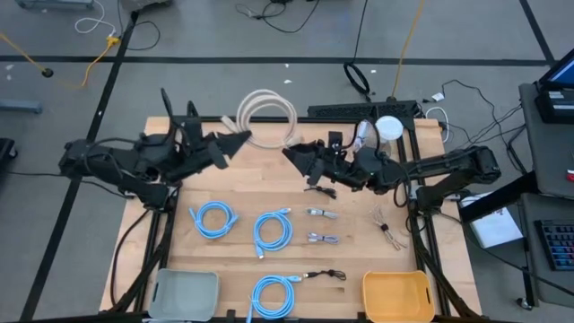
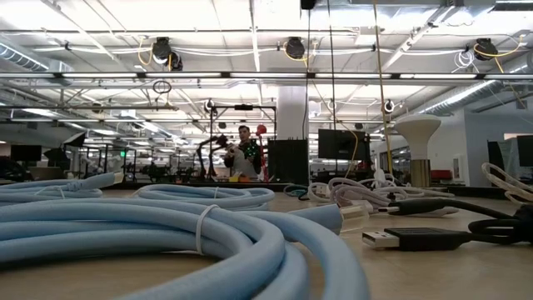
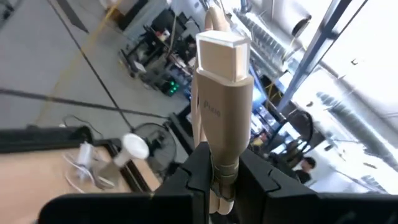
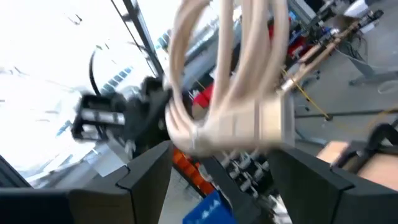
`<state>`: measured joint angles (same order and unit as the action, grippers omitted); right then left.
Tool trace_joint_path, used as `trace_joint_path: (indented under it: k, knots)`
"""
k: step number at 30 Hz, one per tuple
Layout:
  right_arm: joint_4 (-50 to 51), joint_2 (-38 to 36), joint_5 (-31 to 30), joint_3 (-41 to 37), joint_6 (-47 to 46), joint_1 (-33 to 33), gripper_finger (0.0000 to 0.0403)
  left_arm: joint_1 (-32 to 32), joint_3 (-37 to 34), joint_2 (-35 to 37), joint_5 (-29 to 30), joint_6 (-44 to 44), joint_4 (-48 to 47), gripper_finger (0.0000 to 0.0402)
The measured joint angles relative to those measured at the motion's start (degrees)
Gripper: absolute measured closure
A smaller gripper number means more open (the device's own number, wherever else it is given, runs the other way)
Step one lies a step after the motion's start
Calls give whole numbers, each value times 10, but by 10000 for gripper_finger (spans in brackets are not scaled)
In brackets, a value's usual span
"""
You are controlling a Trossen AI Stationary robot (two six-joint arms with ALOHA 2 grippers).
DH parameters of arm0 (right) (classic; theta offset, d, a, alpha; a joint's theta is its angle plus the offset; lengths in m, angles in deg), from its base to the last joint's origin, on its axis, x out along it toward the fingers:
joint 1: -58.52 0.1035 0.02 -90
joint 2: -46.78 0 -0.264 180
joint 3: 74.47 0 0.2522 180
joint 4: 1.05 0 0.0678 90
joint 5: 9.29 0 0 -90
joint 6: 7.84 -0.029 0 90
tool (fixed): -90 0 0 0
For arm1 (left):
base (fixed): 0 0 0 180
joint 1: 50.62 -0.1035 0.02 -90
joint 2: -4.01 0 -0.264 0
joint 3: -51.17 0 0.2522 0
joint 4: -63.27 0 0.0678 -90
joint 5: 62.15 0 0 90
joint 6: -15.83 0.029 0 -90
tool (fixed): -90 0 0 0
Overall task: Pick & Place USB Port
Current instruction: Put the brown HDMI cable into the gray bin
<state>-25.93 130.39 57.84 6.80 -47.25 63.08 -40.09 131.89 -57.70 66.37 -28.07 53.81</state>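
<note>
Beige cable [image 1: 265, 115] w/ moulded plug: light, limp along its length, rigid only at plug body [image 3: 221, 106]. Coil hangs past rear edge of surface [image 1: 233, 260], near middle, between the two arms. Smooth plastic housing, prob. slippery; metal tip best left untouched. Best hold judged at plug body or strain relief just behind it, not on the loose loops, which would swing and snag.

Left pincer [image 3: 219, 180] clenched on the strain relief under the plug, plug pointing up and away, held clear of surface. Left arm over rear-left area.

Right pincer [image 4: 221, 171] spread wide, nothing grasped; beige plug [image 4: 245, 127] and loops hang just ahead of its fingers. Contact not discernible. Right arm over rear-centre, reaching toward the coil.

Surface: pale wood, flat. Three blue cable coils [image 1: 272, 230] across centre-left and front edge, small grey adapters [image 1: 321, 213] mid-surface, thin black lead [image 1: 325, 274] toward front. Grey-green bin [image 1: 184, 294] at front-left corner, yellow bin [image 1: 398, 295] at front-right corner, white round object [image 1: 388, 127] at rear-right.

Room: open workshop, taped grey floor, loose floor cables, ceiling lights and trusses. One person [image 2: 243, 157] standing far off, well apart from surface.
</note>
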Motion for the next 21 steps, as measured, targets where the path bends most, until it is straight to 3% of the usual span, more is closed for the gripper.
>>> trace_joint_path:
  k: [7,21]
  knots:
    - [-10,0,1,0,3,1,147,-16,0,-10,-39,-52,3,360]
    - [-38,0,-30,0,24,0,147,23,-3,-10,-40,-97,-48,361]
